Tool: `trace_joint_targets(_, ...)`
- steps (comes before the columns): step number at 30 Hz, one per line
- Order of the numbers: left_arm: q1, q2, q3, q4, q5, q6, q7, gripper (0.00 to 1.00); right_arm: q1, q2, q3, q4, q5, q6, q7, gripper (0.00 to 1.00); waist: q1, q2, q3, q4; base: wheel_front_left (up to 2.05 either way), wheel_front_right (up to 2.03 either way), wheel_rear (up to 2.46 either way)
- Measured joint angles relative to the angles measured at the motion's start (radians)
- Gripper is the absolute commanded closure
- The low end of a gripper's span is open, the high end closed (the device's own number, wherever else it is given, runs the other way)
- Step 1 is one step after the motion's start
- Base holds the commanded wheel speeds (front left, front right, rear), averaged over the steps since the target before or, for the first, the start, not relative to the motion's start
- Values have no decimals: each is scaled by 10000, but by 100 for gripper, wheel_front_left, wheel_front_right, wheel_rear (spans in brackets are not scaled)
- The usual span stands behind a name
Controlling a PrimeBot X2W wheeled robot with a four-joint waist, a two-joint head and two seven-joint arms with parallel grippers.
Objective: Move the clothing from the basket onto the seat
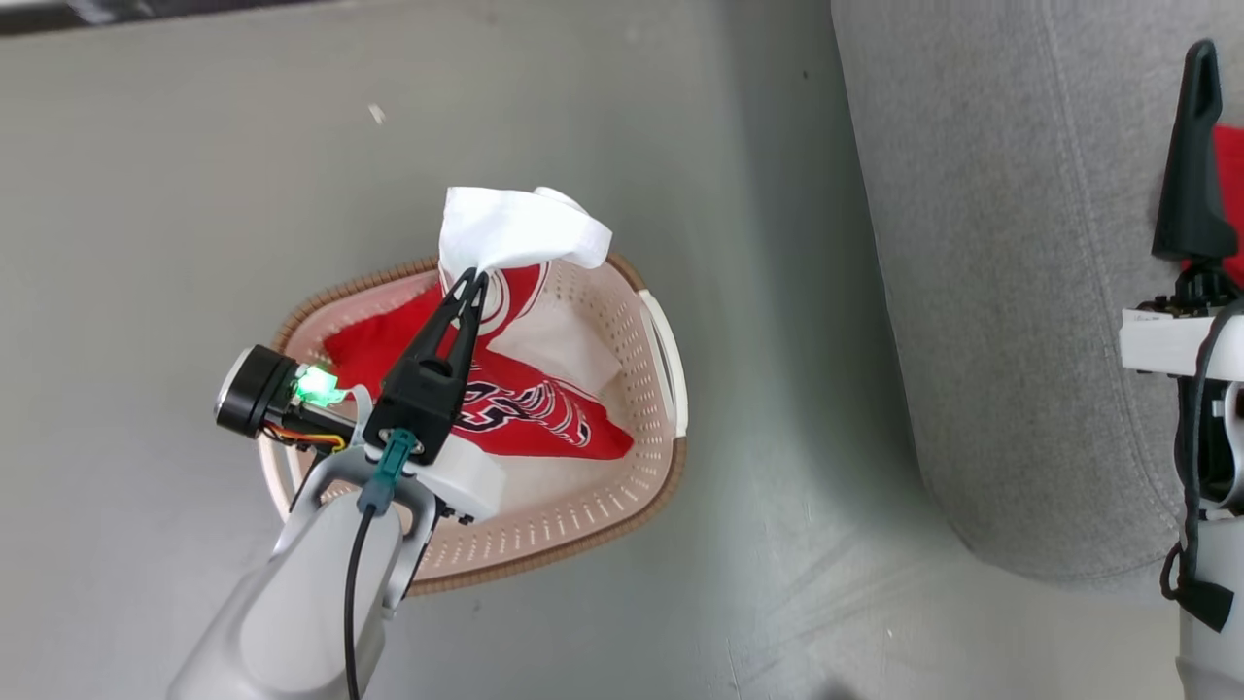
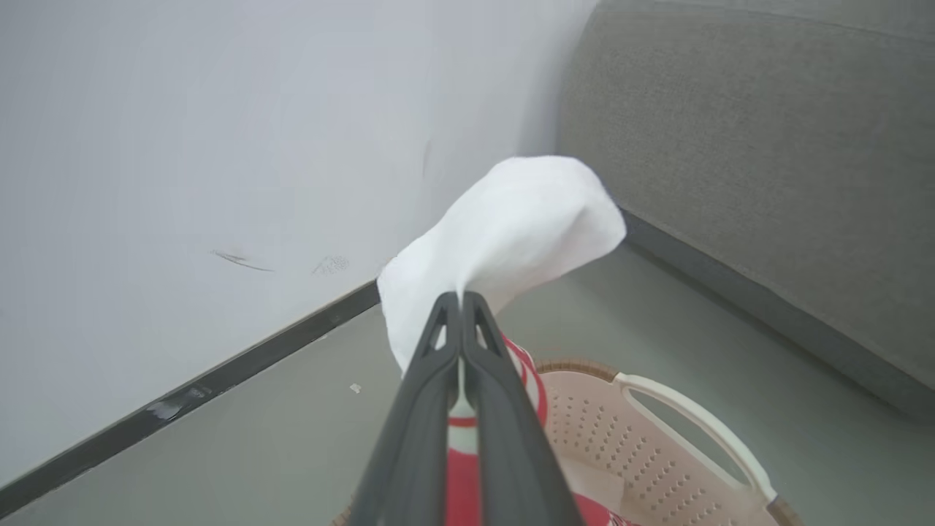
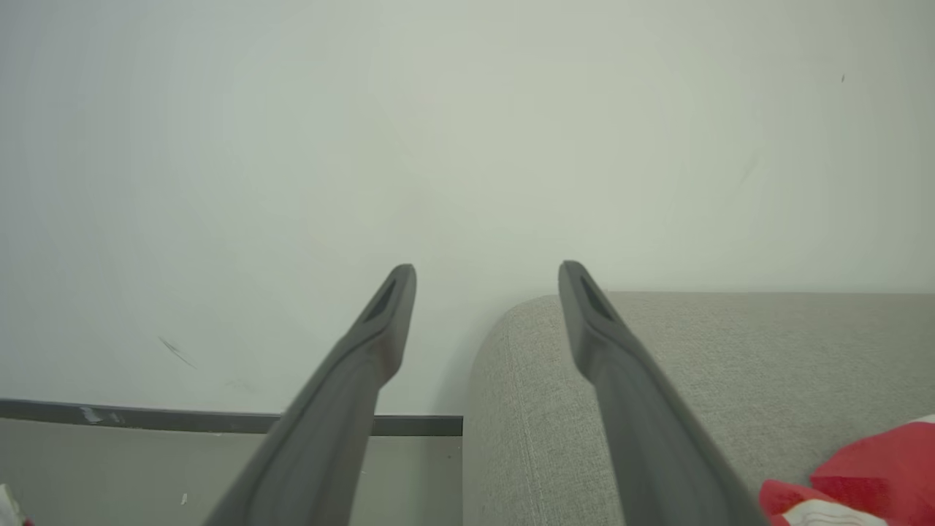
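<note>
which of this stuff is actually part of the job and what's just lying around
Part of the job:
- red and white clothing, pinched by the shut left gripper
- basket
- grey seat, with a red garment already on it
- open right gripper

Just there:
- floor and a white scrap on it
- wall
- dark skirting

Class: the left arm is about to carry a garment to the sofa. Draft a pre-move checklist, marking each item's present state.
1. Grip: left gripper shut on white edge of held garment: ok.
2. Clearance: held garment out of basket: not ok; its red part hangs inside.
3. Tangle with lettered garment: cannot tell.
4. Other arm: right gripper open, empty: ok.
5. Bare room on sofa beside red garment: ok.
</note>
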Motion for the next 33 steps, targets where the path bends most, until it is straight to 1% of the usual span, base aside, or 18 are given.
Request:
trace_joint_targets(6, 568, 86, 19, -949, -71, 31, 0, 100, 291, 0, -4, 196, -105, 0, 0, 0, 0, 0, -733, 179, 0, 0, 0)
trace_joint_targets(11, 1128, 213, 0, -1450, -138, 13, 0, 100, 728, 0, -8, 328, -207, 0, 0, 0, 0, 0, -1354, 303, 0, 0, 0)
trace_joint_targets(18, 1778, 343, -36, -1956, -270, -115, 0, 100, 1233, 2, -121, 453, -267, 0, 0, 0, 0, 0, -2199, 411, 0, 0, 0)
trace_joint_targets(22, 1920, 414, -46, -2491, -322, -215, 0, 100, 1626, 2, -115, 552, -380, 0, 0, 0, 0, 0, -2781, 436, 0, 0, 0)
trace_joint_targets(27, 1988, 589, -44, -3005, -464, -393, 0, 100, 2109, -56, 380, 798, -510, 0, 0, 0, 0, 0, -3345, 441, 0, 0, 0)
trace_joint_targets(30, 2057, 723, -44, -3252, -541, -500, 0, 100, 2347, -274, 842, 972, -514, 0, 0, 0, 0, 0, -3677, 439, 0, 0, 0)
trace_joint_targets(33, 2060, 861, -36, -3555, -550, -650, 0, 100, 2554, -562, 1522, 1300, -510, 0, 2, 0, 0, 0, -4003, 439, 0, 0, 0)
